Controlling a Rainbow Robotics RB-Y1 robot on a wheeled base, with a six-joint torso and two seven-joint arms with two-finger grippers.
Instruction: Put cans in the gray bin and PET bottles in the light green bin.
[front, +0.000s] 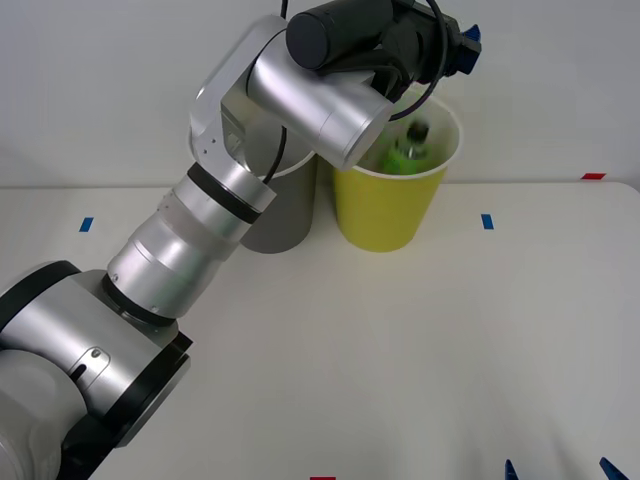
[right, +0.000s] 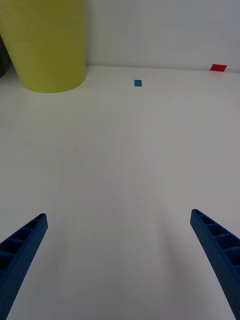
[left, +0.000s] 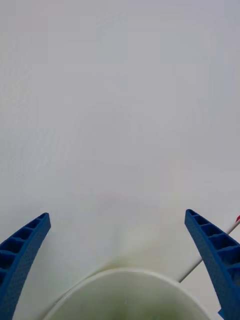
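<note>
Left arm reaches up over the light green bin (front: 385, 205), its end effector (left: 120, 260) spread wide above the PET bottle (front: 408, 150) inside.

We see a white table (front: 400, 350) under a pale wall (front: 100, 80). From its middle, a small blue tape mark (front: 487, 221) sits at about two o'clock and another blue mark (front: 86, 224) at about ten. A red mark (front: 593, 176) lies farther out near two o'clock, and a second red mark (front: 322, 478) at six, on the near edge.
</note>
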